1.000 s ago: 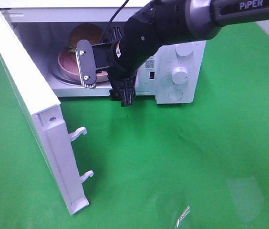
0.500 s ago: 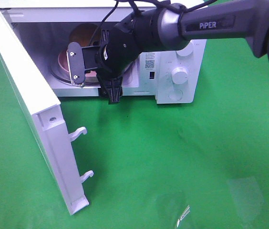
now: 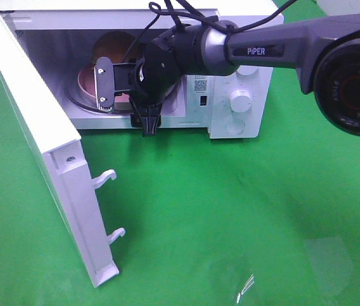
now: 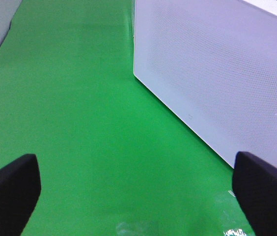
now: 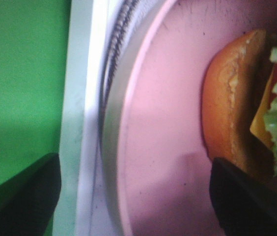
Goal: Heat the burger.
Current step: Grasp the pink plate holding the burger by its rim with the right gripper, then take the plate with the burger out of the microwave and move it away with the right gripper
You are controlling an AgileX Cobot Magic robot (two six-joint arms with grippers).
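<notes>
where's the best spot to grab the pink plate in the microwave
Grip the plate by its near rim, the edge facing the open front of the microwave. Come in level through the doorway, one pincer finger above the rim and one below. The plate lies flat on the turntable, and the burger fills the inner part, so probably only the front lip is free.
</notes>
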